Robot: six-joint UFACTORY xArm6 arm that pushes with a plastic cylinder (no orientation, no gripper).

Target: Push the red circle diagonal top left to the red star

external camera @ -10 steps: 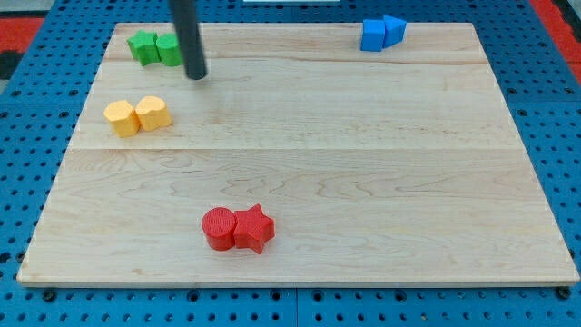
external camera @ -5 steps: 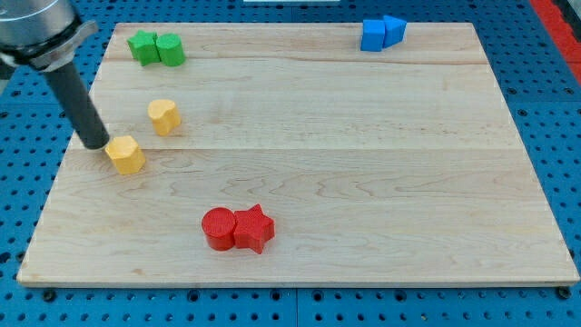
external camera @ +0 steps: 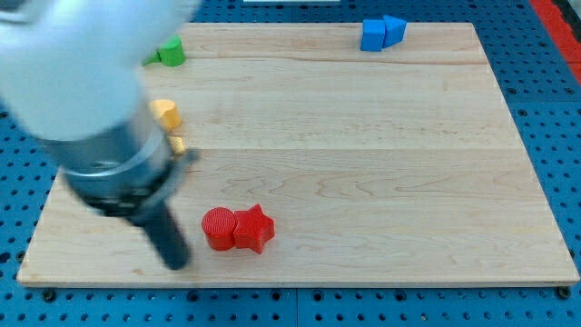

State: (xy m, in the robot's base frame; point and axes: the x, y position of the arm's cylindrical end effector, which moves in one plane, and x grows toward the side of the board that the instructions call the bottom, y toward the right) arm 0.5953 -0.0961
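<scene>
Tool tip (external camera: 174,263) is set down on the wooden desk (external camera: 363,163); no jaws are carried, only a bare rod. Just to its right the red circle (external camera: 218,227) is seen, touching the red star (external camera: 255,227) beyond.

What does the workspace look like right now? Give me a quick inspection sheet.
Surface: wooden board on a blue pegboard.
Job's things: red circle touching the red star, on the star's left in the view.
Clutter: two blue blocks at the view's top right; two green blocks and two yellow blocks, all partly hidden by the arm.
Grippers: none; my tip sits at the circle's lower left, apart from it.
Cables: nothing seen.
Surroundings: red strip at the top right.
</scene>
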